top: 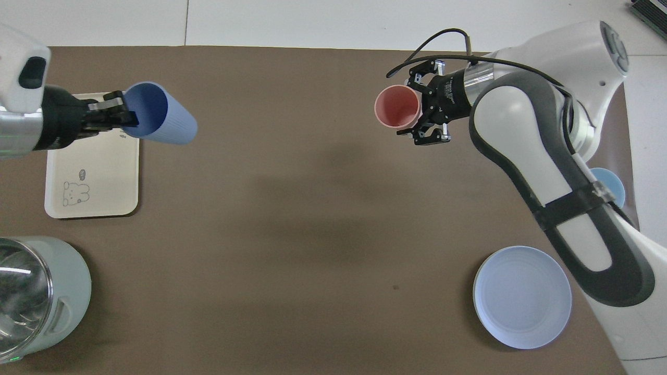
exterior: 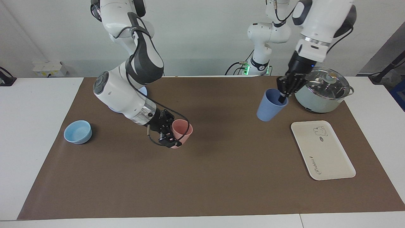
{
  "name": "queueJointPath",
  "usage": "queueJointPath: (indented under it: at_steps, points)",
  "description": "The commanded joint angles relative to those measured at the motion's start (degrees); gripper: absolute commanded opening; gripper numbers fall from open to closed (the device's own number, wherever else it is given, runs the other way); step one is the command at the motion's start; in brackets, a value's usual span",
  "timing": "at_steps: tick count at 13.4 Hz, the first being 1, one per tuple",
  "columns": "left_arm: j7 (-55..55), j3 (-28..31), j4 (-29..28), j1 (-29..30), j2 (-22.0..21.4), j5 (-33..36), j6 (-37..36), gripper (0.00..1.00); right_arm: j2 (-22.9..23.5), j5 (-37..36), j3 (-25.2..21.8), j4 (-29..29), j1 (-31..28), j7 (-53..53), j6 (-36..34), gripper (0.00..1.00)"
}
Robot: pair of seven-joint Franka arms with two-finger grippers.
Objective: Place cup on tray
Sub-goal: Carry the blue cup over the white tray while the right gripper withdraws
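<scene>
My left gripper [exterior: 282, 96] is shut on the rim of the periwinkle-blue cup [exterior: 267, 110], one finger inside it. It holds the cup tilted in the air, over the mat beside the tray [exterior: 322, 152]. In the overhead view the cup [top: 164, 117] and left gripper [top: 122, 115] overlap the tray's [top: 104, 172] edge. The tray lies flat on the mat, bare, at the left arm's end. My right gripper [exterior: 172, 136] is shut on a salmon-pink tumbler [exterior: 183, 128] well above the mat's middle; both also show in the overhead view, gripper [top: 424, 112] and tumbler [top: 397, 107].
A pale green pot with a glass lid [exterior: 324, 91] stands nearer to the robots than the tray. A light-blue bowl [exterior: 78, 131] sits on the right arm's side of the mat. A round blue plate [top: 521, 297] lies near the right arm's base. A brown mat [exterior: 221, 177] covers the table.
</scene>
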Motion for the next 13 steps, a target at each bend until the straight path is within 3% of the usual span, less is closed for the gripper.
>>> queueJointPath:
  at_steps: [1,3,6,9,13]
  points:
    - [15.0,-0.7,-3.5,10.6,-0.3,-2.7,0.7,0.0,-2.6,5.4,0.7,-5.8,-6.7,-1.3,-0.4,0.0]
    - [28.4,-0.7,-3.6,18.3,4.9,-8.4,3.9,0.0,-3.8,7.8,0.7,-10.4,-11.5,-1.7,0.4,0.0]
    - [40.1,-0.7,-3.7,22.7,12.1,-10.3,10.9,0.0,-4.0,11.3,0.7,-16.2,-17.0,-6.6,2.5,0.0]
    - [44.1,-0.7,-8.5,23.9,14.0,-13.7,17.2,0.0,-1.8,17.1,0.6,-20.5,-20.2,-14.1,4.0,0.0]
    - [47.5,-0.7,-11.1,23.4,15.4,-16.0,19.9,0.0,-0.3,17.2,0.5,-22.3,-22.6,-20.8,5.1,0.0]
